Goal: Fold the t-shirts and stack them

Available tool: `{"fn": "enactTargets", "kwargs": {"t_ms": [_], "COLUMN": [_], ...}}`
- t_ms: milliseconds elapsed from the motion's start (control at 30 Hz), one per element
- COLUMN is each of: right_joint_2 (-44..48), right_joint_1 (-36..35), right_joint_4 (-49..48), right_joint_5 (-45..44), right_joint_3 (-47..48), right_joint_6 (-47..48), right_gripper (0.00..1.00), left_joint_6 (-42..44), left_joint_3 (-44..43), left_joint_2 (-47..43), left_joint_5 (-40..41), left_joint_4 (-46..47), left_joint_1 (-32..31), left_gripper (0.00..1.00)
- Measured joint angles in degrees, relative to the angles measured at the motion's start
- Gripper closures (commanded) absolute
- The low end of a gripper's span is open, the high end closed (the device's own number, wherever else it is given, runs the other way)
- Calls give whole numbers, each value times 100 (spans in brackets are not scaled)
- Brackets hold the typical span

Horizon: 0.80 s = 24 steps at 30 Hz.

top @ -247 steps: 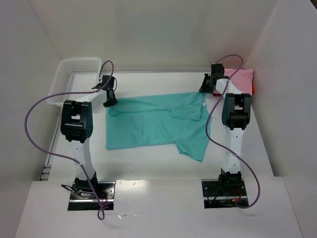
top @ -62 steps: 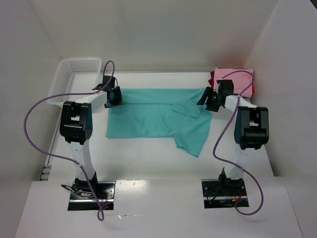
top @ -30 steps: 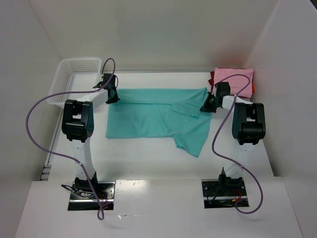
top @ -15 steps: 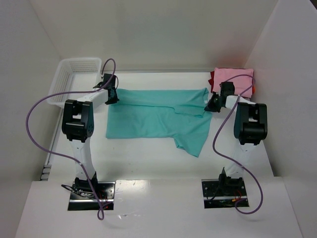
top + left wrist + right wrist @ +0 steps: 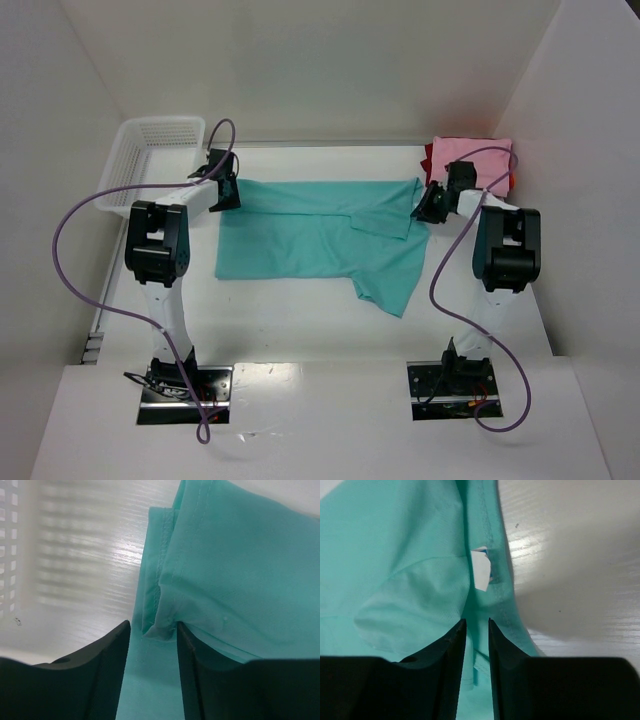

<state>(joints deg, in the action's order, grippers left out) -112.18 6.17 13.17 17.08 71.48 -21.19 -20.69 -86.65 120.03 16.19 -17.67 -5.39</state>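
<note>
The teal-green t-shirt (image 5: 320,235) lies spread across the table, its far edge folded over into a straight band. My left gripper (image 5: 232,195) sits at the shirt's far left corner. In the left wrist view its jaws (image 5: 152,627) stand apart, with the folded hem (image 5: 165,605) lying loose between them. My right gripper (image 5: 428,210) is at the far right corner by the collar. Its jaws (image 5: 476,622) are slightly parted, with a cloth edge in the narrow gap. A white tag (image 5: 481,574) shows just ahead. Folded pink (image 5: 475,158) and red (image 5: 428,160) t-shirts are stacked at the back right.
A white mesh basket (image 5: 150,150) stands at the back left, close to my left arm. White walls enclose the table on three sides. A shirt sleeve (image 5: 390,290) trails toward the near side.
Both grippers have opened their jaws on the shirt's far edge, which now rests on the table. The right gripper has shifted toward the near side.
</note>
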Motion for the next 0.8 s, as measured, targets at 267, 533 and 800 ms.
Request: {"fn": "enactTargets", "kwargs": {"t_ms": [267,533,800], "right_joint_2": [0,-536,-1632], "right_joint_1": [15,21,-45], "right_joint_4": [19,-92,-56], "right_joint_5": [89,269,376], "right_joint_3": [792,2057,2546], "right_joint_6": [25,-17,-39], "right_gripper": [60,79,91], "left_joint_6": [103,88,-169], "left_joint_3": [-302,-821,-939], "left_joint_2": [-137,-367,-87], "left_joint_5": [-211,-496,-1212], "left_joint_4": [-83,338,648], "left_joint_1": [7,7,7], "left_gripper": [27,45,82]}}
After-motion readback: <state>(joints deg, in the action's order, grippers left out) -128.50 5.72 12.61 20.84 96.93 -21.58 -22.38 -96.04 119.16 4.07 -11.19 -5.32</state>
